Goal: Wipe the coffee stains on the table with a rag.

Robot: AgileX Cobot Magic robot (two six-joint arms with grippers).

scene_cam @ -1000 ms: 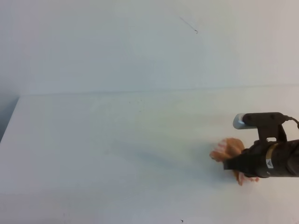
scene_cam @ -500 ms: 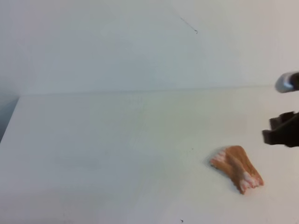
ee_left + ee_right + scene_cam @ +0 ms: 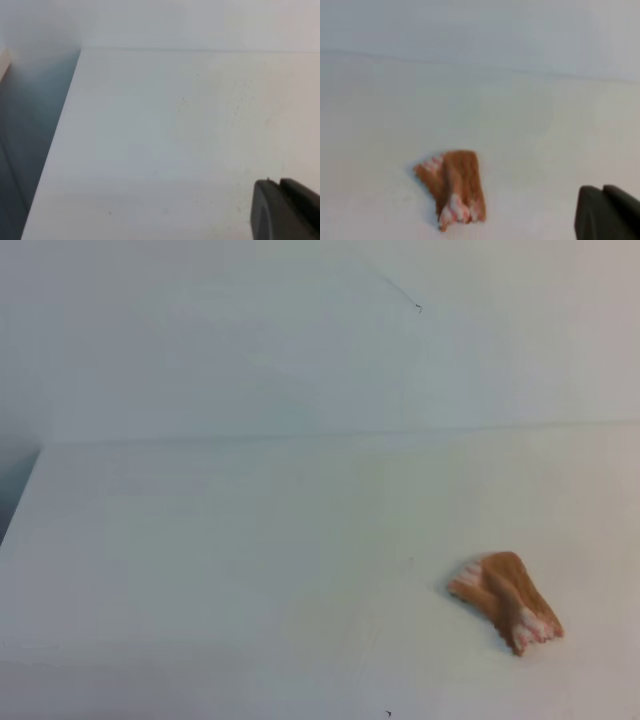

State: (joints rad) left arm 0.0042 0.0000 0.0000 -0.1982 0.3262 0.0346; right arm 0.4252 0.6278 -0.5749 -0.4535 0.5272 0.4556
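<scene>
The rag (image 3: 505, 601), a crumpled orange-brown cloth with whitish-pink fringe, lies alone on the white table (image 3: 250, 540) at the front right. It also shows in the right wrist view (image 3: 452, 189), left of centre. No tan-orange coffee blotch shows in any view; only faint tiny specks (image 3: 182, 104) mark the table in the left wrist view. Neither gripper shows in the exterior view. Only a dark corner of the left gripper (image 3: 286, 210) and of the right gripper (image 3: 607, 212) shows at the lower right of its wrist view, well clear of the rag. Their jaws are not visible.
The table's left edge (image 3: 60, 130) drops to a dark gap beside the pale wall (image 3: 300, 340). The wall meets the table along its far edge. A tiny dark speck (image 3: 388, 713) sits near the front edge.
The right arm was over the rag, let it go, and has withdrawn to the right out of the exterior view. The rag now lies spread out and uncovered in the same place.
</scene>
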